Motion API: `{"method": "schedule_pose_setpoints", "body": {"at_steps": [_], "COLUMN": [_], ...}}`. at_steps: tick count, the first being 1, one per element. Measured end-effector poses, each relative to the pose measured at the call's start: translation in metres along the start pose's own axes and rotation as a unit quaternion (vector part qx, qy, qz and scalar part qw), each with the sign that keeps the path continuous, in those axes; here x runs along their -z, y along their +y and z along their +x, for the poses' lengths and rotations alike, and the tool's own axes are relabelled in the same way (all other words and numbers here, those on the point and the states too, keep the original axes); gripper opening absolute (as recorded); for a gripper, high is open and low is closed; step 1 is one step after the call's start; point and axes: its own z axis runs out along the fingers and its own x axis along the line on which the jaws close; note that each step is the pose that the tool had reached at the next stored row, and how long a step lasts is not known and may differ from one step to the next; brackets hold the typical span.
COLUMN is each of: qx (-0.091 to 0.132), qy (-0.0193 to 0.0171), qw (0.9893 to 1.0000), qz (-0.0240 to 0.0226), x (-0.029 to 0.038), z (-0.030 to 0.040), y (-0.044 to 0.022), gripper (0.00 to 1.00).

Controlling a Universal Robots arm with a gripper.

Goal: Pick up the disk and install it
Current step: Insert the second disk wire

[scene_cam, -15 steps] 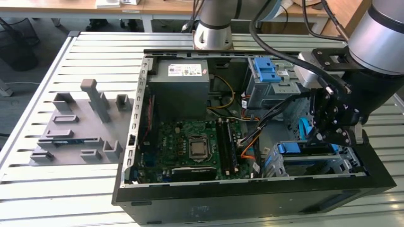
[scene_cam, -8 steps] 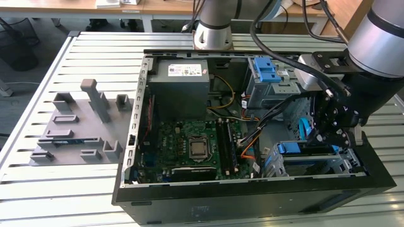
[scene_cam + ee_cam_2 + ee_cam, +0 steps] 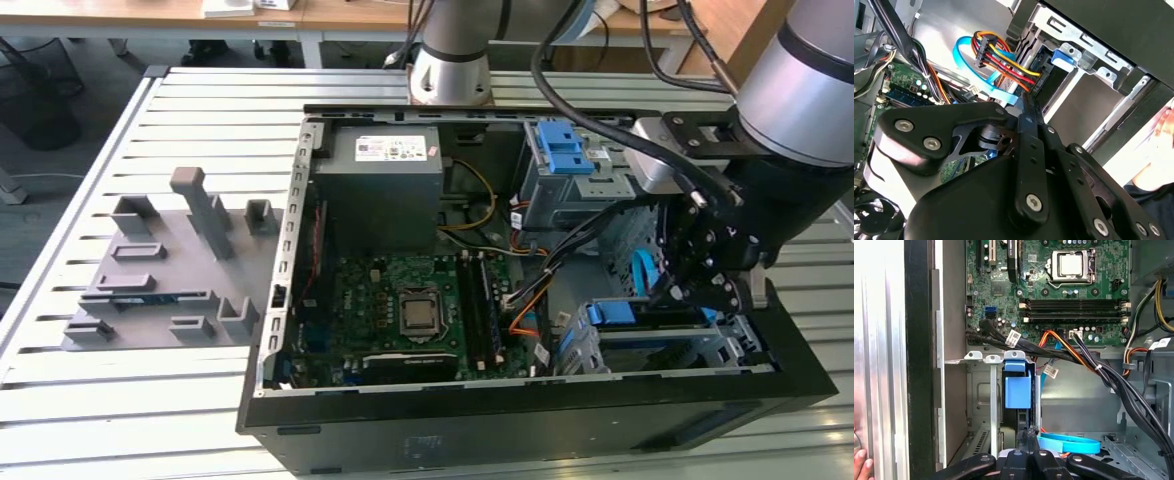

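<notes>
The disk stands on edge in the metal drive cage at the front corner of the open computer case, on the exterior view's right. Its bright blue bracket shows between the cage rails, with a dark body below it. My gripper hangs inside the case just above the cage. In the first wrist view my gripper is at the disk's near end, its two fingers pressed together with nothing between them. I cannot tell whether they touch the disk. In the second wrist view my gripper lies beside the cables.
A blue flat cable and orange and black wire bundles run close to the gripper. The motherboard, power supply and a blue latch piece lie in the case. A person's hand rests outside the case wall. A grey fixture sits on the exterior view's left.
</notes>
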Motion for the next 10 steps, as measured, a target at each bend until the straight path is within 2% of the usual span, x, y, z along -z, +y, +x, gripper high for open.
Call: {"method": "schedule_pose_setpoints", "body": {"at_steps": [10], "qx": [0.000], "qy": [-0.0001], "qw": [1.0000], "qz": [0.0000], "x": [0.0064], "z": [0.0001], "y": [-0.0002], "gripper": [0.11]}}
